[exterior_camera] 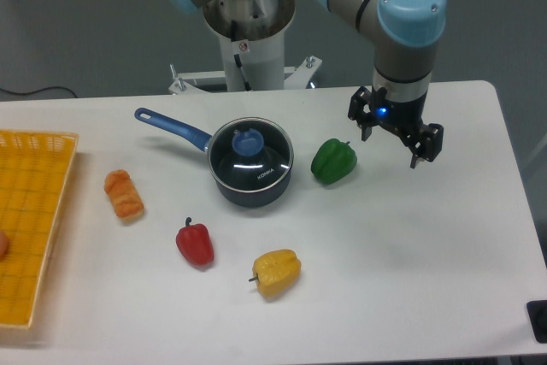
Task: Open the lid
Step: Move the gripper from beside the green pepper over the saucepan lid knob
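The lid (250, 150) is sitting closed on the saucepan (249, 174), mid-table. The gripper (392, 144) is hovering well to its right, fingers spread wide and holding nothing. In my judgement, it should be centring over the blue knob (247, 141) and lifting straight up. Bell peppers are lying around on the white table (427, 254); grey floor is showing beyond.
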`<state>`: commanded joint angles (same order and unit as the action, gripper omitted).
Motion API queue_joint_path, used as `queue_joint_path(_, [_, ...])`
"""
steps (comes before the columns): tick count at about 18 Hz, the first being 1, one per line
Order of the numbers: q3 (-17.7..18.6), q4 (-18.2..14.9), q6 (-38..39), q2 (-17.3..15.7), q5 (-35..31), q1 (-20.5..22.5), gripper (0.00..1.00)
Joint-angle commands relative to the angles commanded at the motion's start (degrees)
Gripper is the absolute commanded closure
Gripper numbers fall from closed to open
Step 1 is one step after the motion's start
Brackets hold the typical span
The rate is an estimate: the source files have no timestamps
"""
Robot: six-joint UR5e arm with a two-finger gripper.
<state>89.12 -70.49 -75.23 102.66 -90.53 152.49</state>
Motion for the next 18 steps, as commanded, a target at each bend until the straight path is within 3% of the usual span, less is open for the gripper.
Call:
queue_joint_path(7, [1.5, 0.0, 3.2, -0.1, 0.2, -1.1, 0.00])
queue_joint_path(18, [8.2, 0.2, 9.9, -2.7, -0.2, -2.0, 0.00])
